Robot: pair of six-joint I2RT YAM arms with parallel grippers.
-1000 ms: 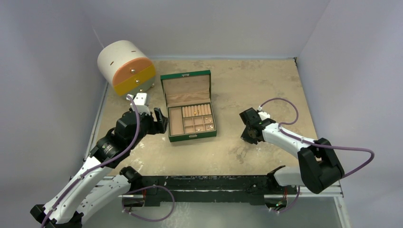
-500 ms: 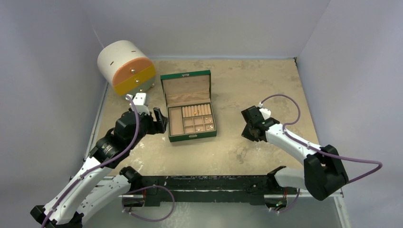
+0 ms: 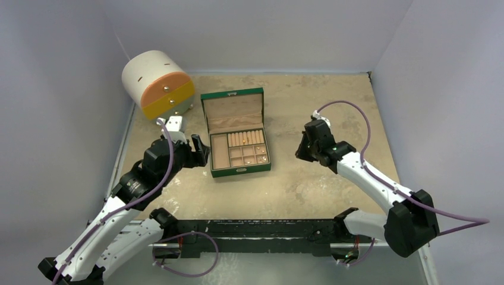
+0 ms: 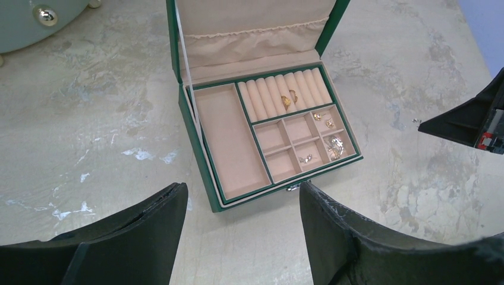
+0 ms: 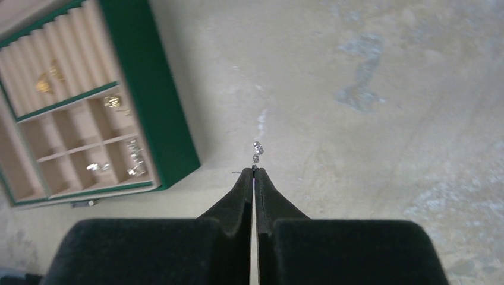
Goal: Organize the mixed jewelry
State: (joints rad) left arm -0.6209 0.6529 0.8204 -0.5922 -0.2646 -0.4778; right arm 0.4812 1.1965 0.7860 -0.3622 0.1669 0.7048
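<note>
Right claw (image 5: 254, 172): pinched shut on silver earring (image 5: 257, 152), which sticks out at 12 o'clock.
Left claw (image 4: 241, 199): wide, empty.
Jewelry box (image 5: 169, 127): 10 o'clock of earring.
Carry: level, firm; release low over a compartment.

White links, black joints, purple cables (image 3: 345, 103) on left arm (image 3: 107, 217) and right arm (image 3: 368, 175).

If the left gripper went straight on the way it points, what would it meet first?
Most likely the box, at its near front wall: the open left gripper aims at it. Depth is unclear; angled down, it might touch the table just short of it.
</note>
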